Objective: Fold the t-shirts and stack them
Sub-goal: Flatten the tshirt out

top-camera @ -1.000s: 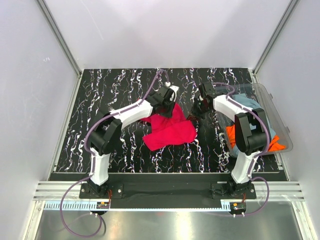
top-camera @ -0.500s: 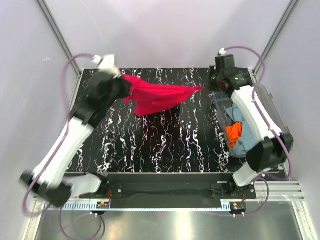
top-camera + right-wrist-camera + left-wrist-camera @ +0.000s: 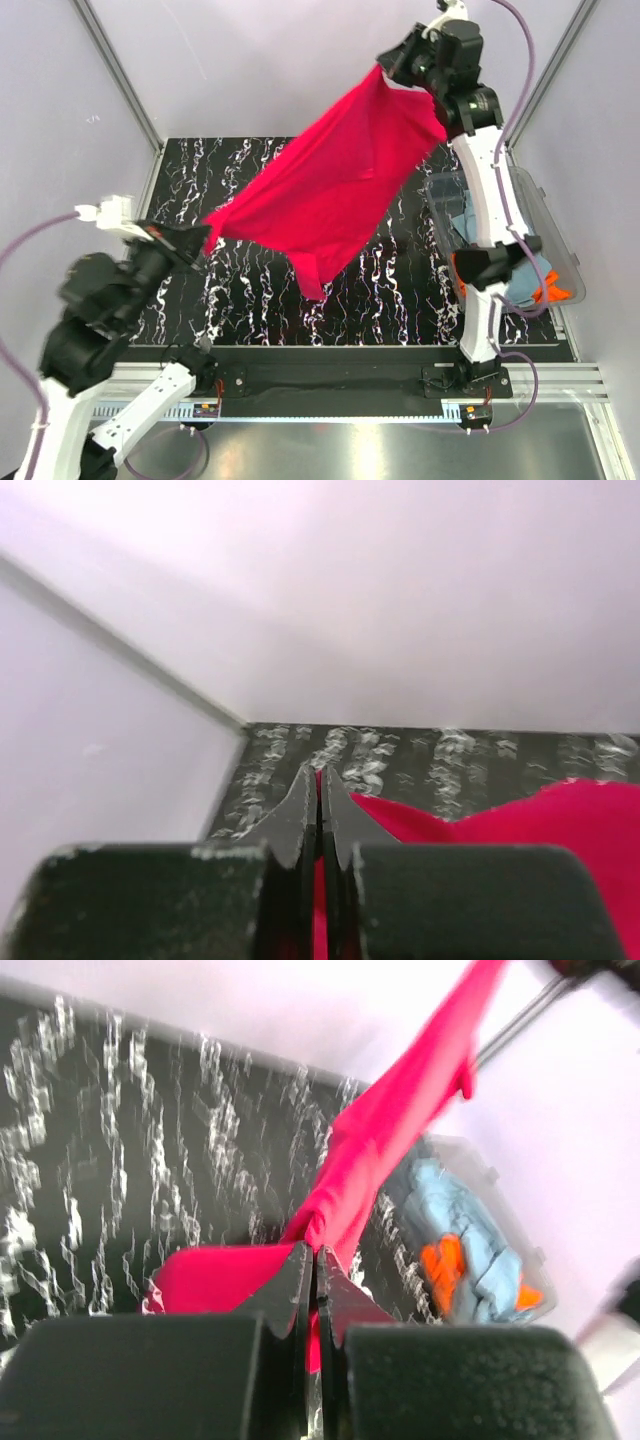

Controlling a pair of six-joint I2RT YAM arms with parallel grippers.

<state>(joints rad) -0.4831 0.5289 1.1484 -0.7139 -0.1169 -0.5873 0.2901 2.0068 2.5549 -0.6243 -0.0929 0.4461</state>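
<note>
The crimson red t-shirt [image 3: 335,185] hangs stretched in the air between my two grippers, high above the black marbled table [image 3: 250,300]. My left gripper [image 3: 203,238] is shut on its lower left edge. My right gripper [image 3: 385,68] is shut on its upper right edge, raised near the back wall. In the left wrist view the red t-shirt [image 3: 400,1130] runs up and away from my shut left gripper [image 3: 316,1252]. In the right wrist view red cloth [image 3: 500,815] sits between the shut fingers of my right gripper [image 3: 319,772]. The grey-blue t-shirt [image 3: 472,212] and orange t-shirt [image 3: 552,290] lie in the tub.
A clear plastic tub [image 3: 545,215] stands at the table's right edge, also in the left wrist view [image 3: 490,1170]. White enclosure walls and metal frame posts [image 3: 120,75] surround the table. The right arm's column stands in front of the tub.
Both arms rose and spread apart, lifting the red t-shirt off the table. The left gripper swung up and out to the left; the right gripper went higher at the back right.
</note>
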